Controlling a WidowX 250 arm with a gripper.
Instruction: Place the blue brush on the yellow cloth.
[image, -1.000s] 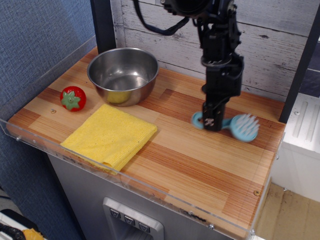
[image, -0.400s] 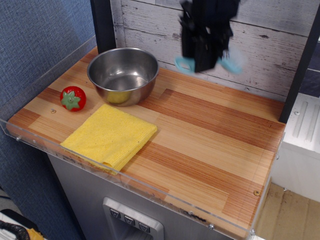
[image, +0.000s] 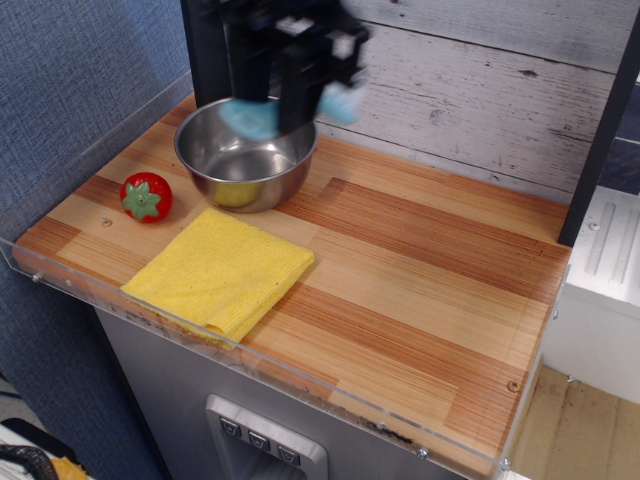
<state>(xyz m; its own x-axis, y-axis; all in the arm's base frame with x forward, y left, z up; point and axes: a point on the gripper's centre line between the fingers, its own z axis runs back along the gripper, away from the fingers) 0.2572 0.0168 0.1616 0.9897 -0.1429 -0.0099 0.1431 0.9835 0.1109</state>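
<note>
My gripper (image: 285, 100) is blurred with motion, high above the steel bowl (image: 246, 150) at the back left. It is shut on the blue brush (image: 254, 117), whose light-blue ends stick out on both sides of the fingers. The yellow cloth (image: 222, 269) lies folded on the wooden table near the front left edge, in front of the bowl and well below the gripper.
A red tomato-shaped toy (image: 146, 196) sits left of the cloth. A clear acrylic rim (image: 250, 352) runs along the table's front and left edges. A white plank wall (image: 480, 90) stands behind, with a dark post (image: 205, 50) at the back left.
The gripper lifted the brush from the right side of the table and carried it up and leftwards, from above the back middle to above the bowl.
</note>
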